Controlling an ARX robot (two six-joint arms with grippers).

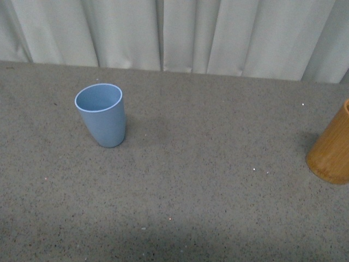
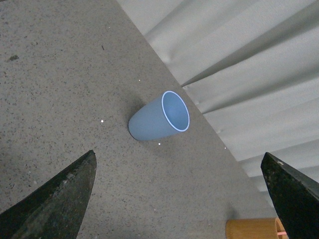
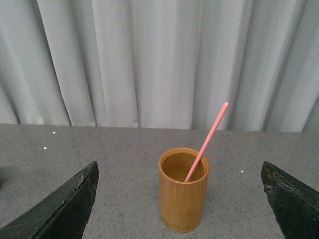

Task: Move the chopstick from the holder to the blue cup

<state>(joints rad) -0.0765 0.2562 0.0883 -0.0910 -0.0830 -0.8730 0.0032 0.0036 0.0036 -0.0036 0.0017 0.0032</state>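
The light blue cup (image 1: pixel 101 114) stands upright and empty on the grey table, left of centre; it also shows in the left wrist view (image 2: pixel 159 117). The orange-brown wooden holder (image 1: pixel 331 147) stands at the right edge of the front view, cut off by the frame. In the right wrist view the holder (image 3: pixel 183 189) stands upright with one pinkish-red chopstick (image 3: pixel 207 141) leaning out of it. My right gripper (image 3: pixel 179 199) is open, short of the holder. My left gripper (image 2: pixel 179 194) is open above bare table, well away from the cup. Neither arm shows in the front view.
Pale grey curtains (image 1: pixel 174 33) hang along the table's far edge. The speckled grey table (image 1: pixel 207 185) lies between the cup and the holder. A corner of the holder (image 2: pixel 251 228) shows in the left wrist view.
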